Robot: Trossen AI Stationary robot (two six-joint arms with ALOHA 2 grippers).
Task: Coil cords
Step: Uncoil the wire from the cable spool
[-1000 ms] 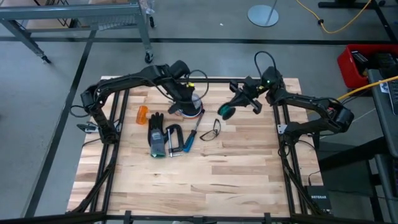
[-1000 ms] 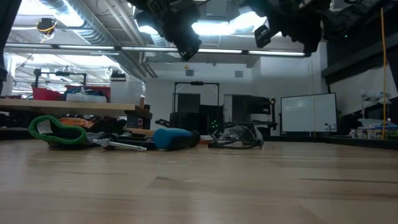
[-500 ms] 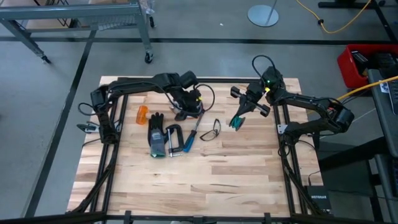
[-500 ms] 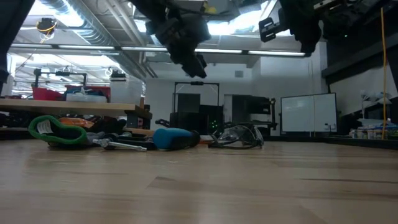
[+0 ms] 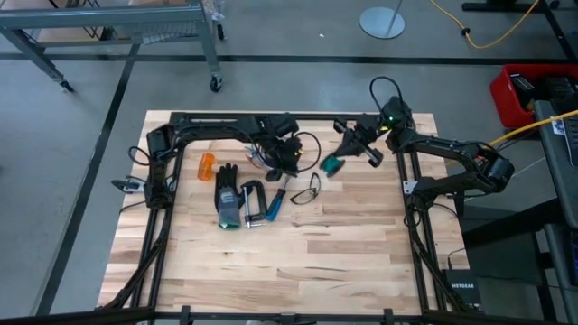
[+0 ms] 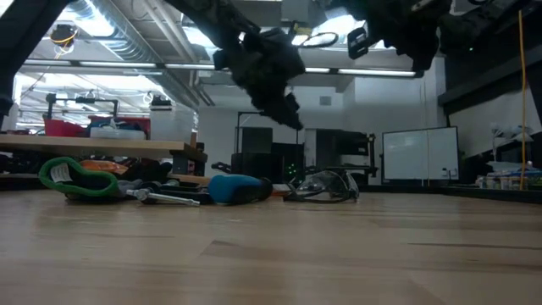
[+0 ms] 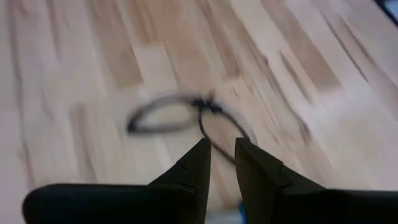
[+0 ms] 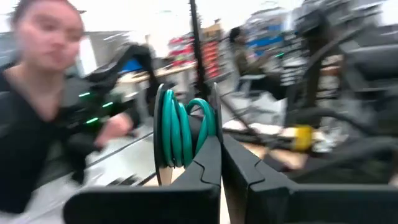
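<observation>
front table [image 5: 298, 262]: bare | rear: glove [image 5: 227, 197], clamp [image 5: 253, 200], glasses [image 5: 307, 188] crowd

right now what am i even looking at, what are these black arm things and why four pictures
These are two robot arms bolted to a wooden table, each ending in a two-finger gripper. One picture looks straight down from above, one sits level with the tabletop, and two come from cameras on the arms' wrists. The right gripper is shut on a coiled teal cord, lifted off the table. The left gripper hovers above the tools, fingers slightly apart; I cannot tell whether it holds anything, though a thin black cord loops beside it. On the table lie safety glasses, a blue-handled screwdriver, a clamp, a glove and an orange item. A person shows beyond the table.
</observation>
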